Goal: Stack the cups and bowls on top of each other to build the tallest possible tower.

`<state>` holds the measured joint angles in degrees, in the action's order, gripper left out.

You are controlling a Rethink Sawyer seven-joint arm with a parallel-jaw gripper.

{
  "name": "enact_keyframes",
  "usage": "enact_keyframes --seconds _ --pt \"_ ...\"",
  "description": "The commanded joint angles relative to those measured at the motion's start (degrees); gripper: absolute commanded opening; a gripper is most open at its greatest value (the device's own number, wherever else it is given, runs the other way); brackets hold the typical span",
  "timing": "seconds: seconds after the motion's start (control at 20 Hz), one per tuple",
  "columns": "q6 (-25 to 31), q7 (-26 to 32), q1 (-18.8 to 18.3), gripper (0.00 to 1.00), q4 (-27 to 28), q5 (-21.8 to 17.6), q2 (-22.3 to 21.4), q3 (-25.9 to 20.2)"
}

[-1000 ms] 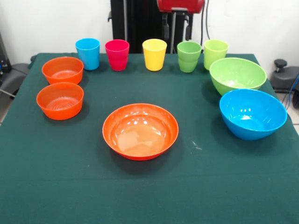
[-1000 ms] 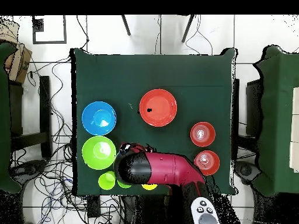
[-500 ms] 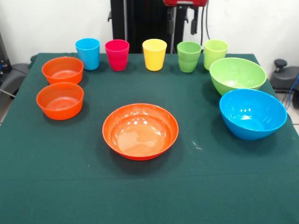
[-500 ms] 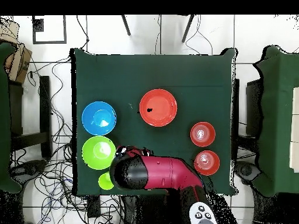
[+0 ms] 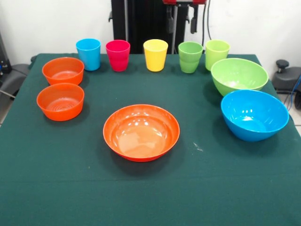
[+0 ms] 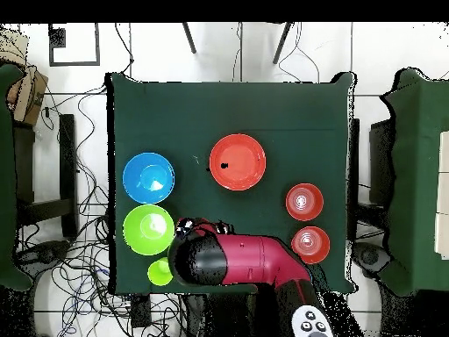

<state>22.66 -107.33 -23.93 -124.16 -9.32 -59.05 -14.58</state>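
Observation:
Along the far edge stand the cups: blue (image 5: pixel 88 54), pink (image 5: pixel 117 55), yellow (image 5: pixel 155 54), green (image 5: pixel 190 57), which looks like two nested, and light green (image 5: pixel 217 53). The wide orange bowl (image 5: pixel 141 132) sits mid-table. Two small orange bowls (image 5: pixel 63 70) (image 5: pixel 60 101) are at the left. The lime bowl (image 5: pixel 239 76) and blue bowl (image 5: pixel 254 114) are at the right. No tower stands; each bowl is alone. My gripper (image 5: pixel 182 4) shows only at the top edge, high above the green cups. Overhead, the arm (image 6: pixel 254 259) hides most cups; one light green cup (image 6: pixel 160 271) shows.
The dark green cloth covers the table (image 5: pixel 150 197). Chairs and cables ring the table in the overhead view, with another green table (image 6: pixel 419 175) at the right.
The gripper has risen, so less of it shows in the front view. Overhead, the arm's head has stayed over the cup row. The cups and bowls have not moved.

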Motion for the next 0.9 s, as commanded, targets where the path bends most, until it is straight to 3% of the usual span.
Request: enact_keyframes --seconds 0.05,0.5,0.9 --pt "0.91 5.33 -2.86 1.0 -3.26 -4.79 -0.65 -5.6" --pt "0.19 5.56 -5.81 1.0 -3.62 -7.73 -0.22 -6.72" --pt "-1.56 2.69 -4.47 1.0 -2.2 -10.0 2.25 -5.8"
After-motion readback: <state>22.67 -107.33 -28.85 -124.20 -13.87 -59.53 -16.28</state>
